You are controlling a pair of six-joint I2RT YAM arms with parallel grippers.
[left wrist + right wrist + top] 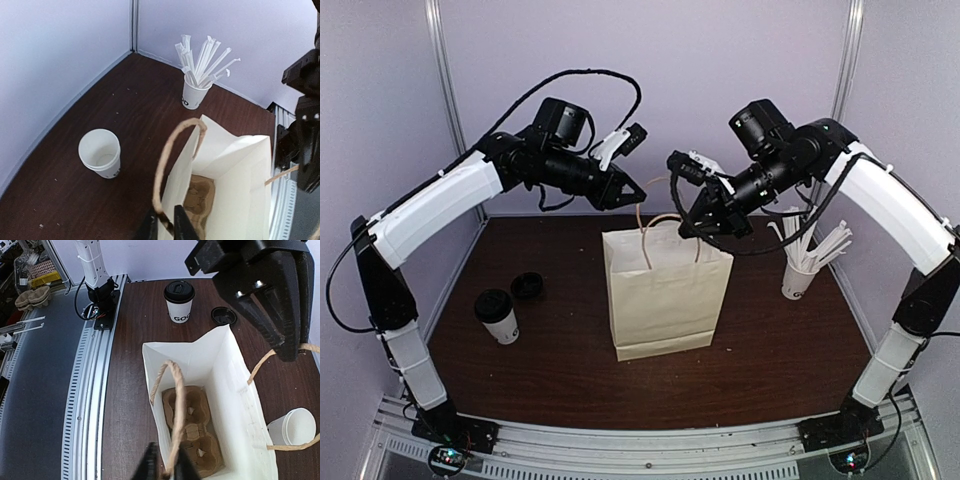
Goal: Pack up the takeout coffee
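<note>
Centre frame in the overhead view stands a tall white paper bag (665, 300), upright and open on the dark brown table (570, 390). Above it, the left gripper (166, 220) is pinched on a brown twine handle (161, 170) of the bag, the cord running between its black fingers. The right gripper (167, 460) is clamped in the same way on the second twine handle (176, 405). Both loops are lifted and the bag's mouth is spread wide. On the bag's floor lies a brown pulp cup carrier (192, 432).

The takeout coffee, a small white paper cup with a black plastic lid (497, 315), stands outside the bag at lower left of the overhead view, well apart from it. Near it, towards the back wall, lies a loose round black lid (527, 286). At middle left of the left wrist view stands a lidless white paper cup (100, 152), near the bag. A white cup bristling with long white sticks (800, 268) stands at the right of the overhead view.
</note>
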